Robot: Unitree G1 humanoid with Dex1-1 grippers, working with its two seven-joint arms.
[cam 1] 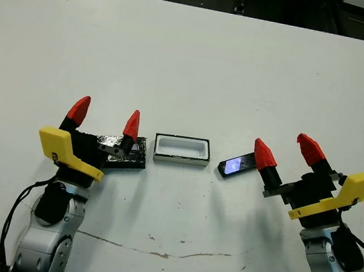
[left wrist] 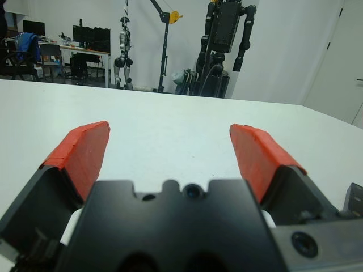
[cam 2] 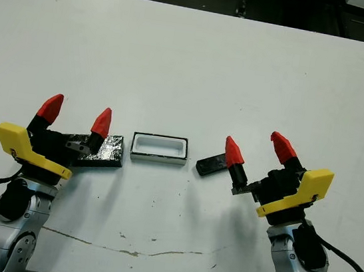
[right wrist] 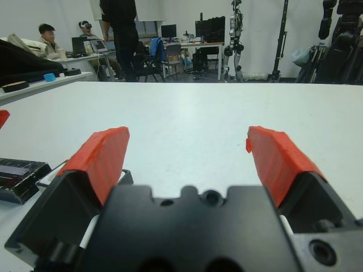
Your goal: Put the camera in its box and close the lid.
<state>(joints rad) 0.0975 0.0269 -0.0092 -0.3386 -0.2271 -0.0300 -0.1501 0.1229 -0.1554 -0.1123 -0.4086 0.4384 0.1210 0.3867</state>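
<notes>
Both hands spread and empty, box open for loading.

Camera [cam 1: 237,164] lies on the counter [cam 1: 198,64] beside right hand [cam 1: 287,151]; box [cam 1: 181,150] sits centrally; lid [cam 1: 125,151] waits under left hand [cam 1: 105,115].

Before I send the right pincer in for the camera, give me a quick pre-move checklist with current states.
1. Right pincer open: ok, fingers spread, holding nothing.
2. Camera reachable: ok, lying flat on the table just inside the right pincer's inner finger, partly hidden by it.
3. Box ready: ok, open, white inside, nothing in it.
4. Path from camera to box: ok, only bare table between them.
5. Lid out of the way: ok, lying on the box's left side, under the left pincer.
6. Left pincer open: ok, holding nothing.
</notes>
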